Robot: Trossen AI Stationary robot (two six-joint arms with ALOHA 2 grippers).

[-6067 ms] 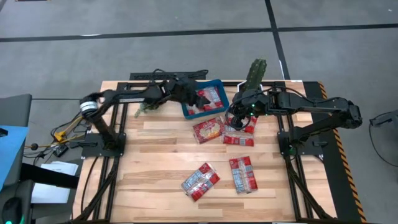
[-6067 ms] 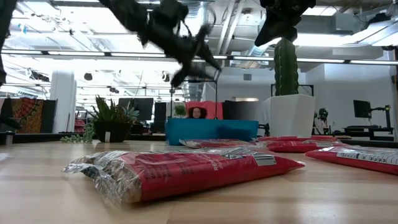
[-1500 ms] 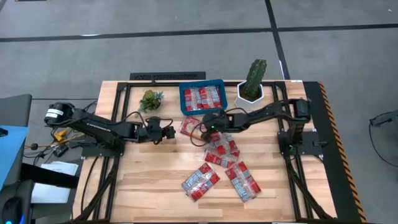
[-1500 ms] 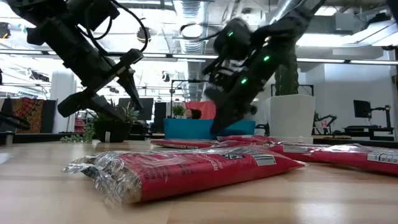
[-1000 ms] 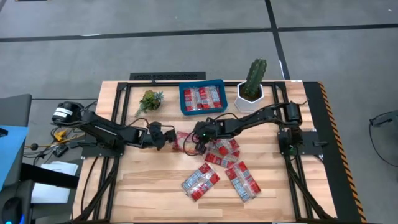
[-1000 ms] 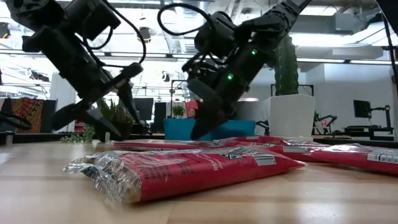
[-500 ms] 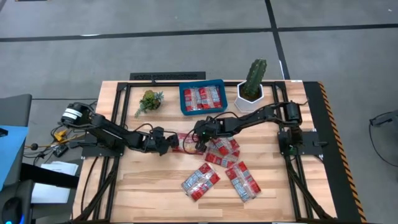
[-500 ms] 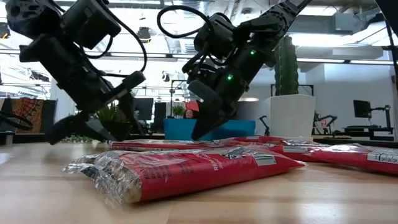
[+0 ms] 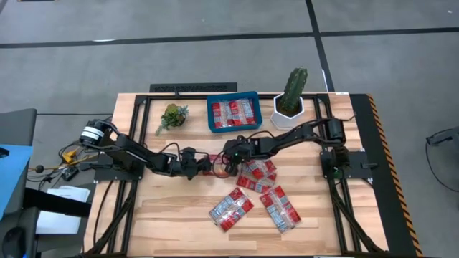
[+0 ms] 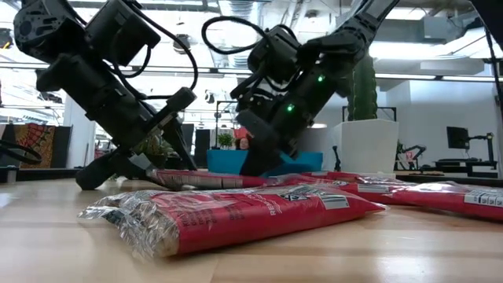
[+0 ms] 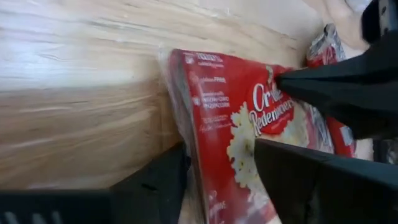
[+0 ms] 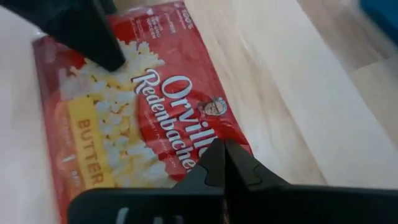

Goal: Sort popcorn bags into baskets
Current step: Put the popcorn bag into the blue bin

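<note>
A red popcorn bag (image 9: 214, 163) lies flat on the table between my two grippers. My left gripper (image 9: 200, 166) is open at the bag's left end. In the left wrist view its fingers stand either side of that end's edge (image 11: 180, 118), one over the wood and one over the print. My right gripper (image 9: 228, 158) is shut, with its tips on the bag's right part. The blue bin (image 9: 212, 120) at the far edge holds red bags. Four more bags (image 9: 255, 174) (image 9: 231, 208) (image 9: 280, 208) lie on the table nearer. My left gripper has one finger (image 12: 106, 50) lying over the top face of the bag's left end; whether it touches the bag I cannot tell. My right gripper presses its shut fingertips (image 12: 224, 158) down on the bag's printed top face (image 12: 186, 134), slanting from above and from the right. The bag lies flat on the table.
A white pot with a cactus (image 9: 290, 99) stands right of the bin, and a small green plant (image 9: 172, 115) left of it. The loose bags take up the middle and near right of the table. Bare wood shows at the near left.
My left gripper has moved toward the table's near side and down, onto the bag's left end, staying open. My right gripper has moved toward the table's left and down, onto the bag's right part.
</note>
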